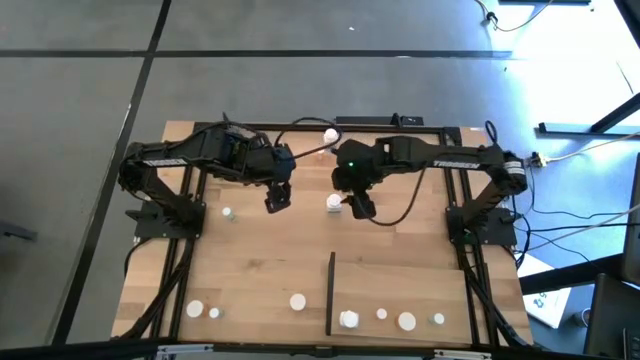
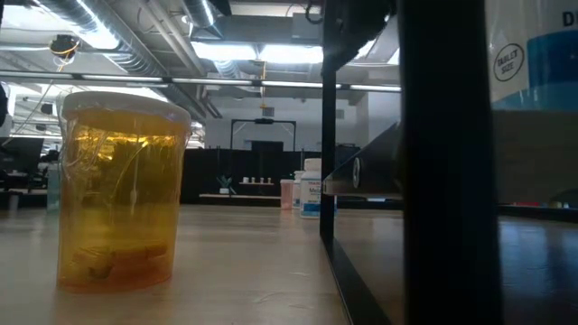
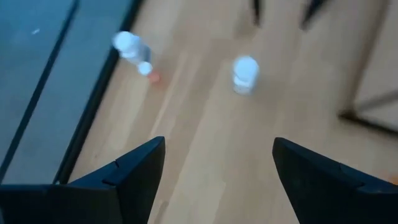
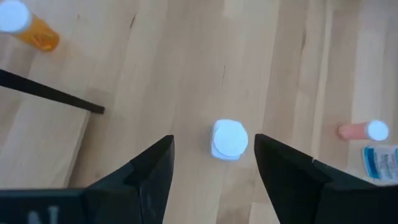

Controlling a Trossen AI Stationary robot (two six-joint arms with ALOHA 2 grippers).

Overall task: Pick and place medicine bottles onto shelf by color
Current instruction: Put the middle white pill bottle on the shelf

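The right gripper [image 4: 214, 165] hangs over a small white bottle [image 4: 230, 139] that stands upright near the middle of the desk [image 1: 260, 260], a little toward its far edge. In the right wrist view the jaws are open, one finger on each side of the bottle's cap, and they do not touch it. The left gripper [image 3: 217, 165] waits just beside it over the desk, its jaws wide open and empty.

The shelf [image 1: 420, 290] lies at the near right corner of the desk, with its thin black upright strip [image 1: 330, 292] along the side that faces the middle. Four bottles already stand on it in a row near the near edge, and the white bottle is well apart from them.

The first risk, I think, is the grasp itself. The bottle sits closer to one finger than to the other, so when the jaws close, the nearer finger can push it first and tip it or let it slide away. The cap is round and smooth, so a grip taken too high can slip.

The second risk is the way to the shelf. If the bottle is carried low, it can strike the black strip. On the shelf, a careless placing can knock the bottles that stand there.

A pinkish bottle [image 4: 364, 131] stands upright near the white one, and a wide descent may disturb it.
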